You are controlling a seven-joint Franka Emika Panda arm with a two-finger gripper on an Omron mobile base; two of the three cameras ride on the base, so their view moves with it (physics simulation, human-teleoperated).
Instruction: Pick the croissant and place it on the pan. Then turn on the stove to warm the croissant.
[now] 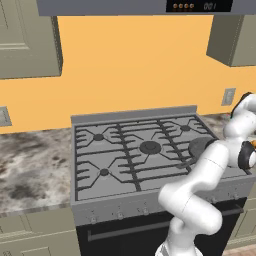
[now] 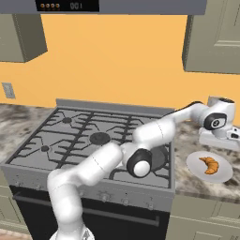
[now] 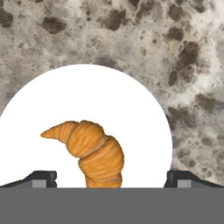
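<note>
The small golden-brown ridged croissant (image 3: 89, 151) lies on a round white plate (image 3: 127, 105) near the speckled stone bench's (image 3: 183, 52) front edge, right of the stove. Jaws (image 3: 111, 178) spread apart above; descend centred, straddling its thick middle.

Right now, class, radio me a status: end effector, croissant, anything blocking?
End effector open, hovering above the croissant, fingers wide apart either side. Croissant lies on the white plate, right of the stove. Pan partly behind arm. Nothing blocking.

Fingertips (image 3: 43, 178) spread wide, croissant (image 3: 89, 151) between; plate (image 3: 144, 113) bare around it.
</note>
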